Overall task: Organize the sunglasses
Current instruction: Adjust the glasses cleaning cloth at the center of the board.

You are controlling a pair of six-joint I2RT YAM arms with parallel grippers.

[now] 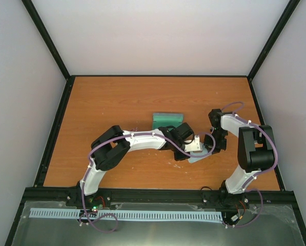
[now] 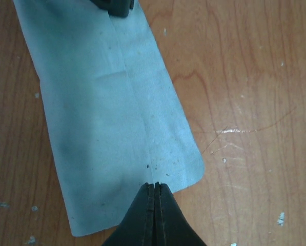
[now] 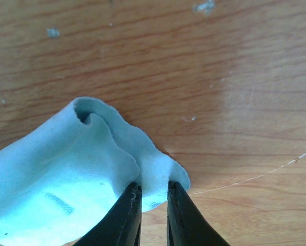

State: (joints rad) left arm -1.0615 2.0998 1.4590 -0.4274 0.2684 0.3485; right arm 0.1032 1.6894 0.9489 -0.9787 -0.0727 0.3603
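Presumably sunglasses to be handled as light, stiff, slippery, fragile; hold judged best at frame's middle, lenses avoided. Pair not seen in any view: looks and place cannot be told. Edge of pale blue soft square cloth [image 2: 111, 118] pinched by left gripper [image 2: 155, 187], jaws pressed together. Cloth's fold straddled by right gripper [image 3: 153, 197], gap narrow, grip uncertain. Grey-green oblong case [image 1: 167, 120] seen just beyond.

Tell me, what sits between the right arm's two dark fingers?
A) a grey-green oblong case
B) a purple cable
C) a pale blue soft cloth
C: the right wrist view shows a bunched fold of the pale blue soft cloth running down between the right arm's fingers.
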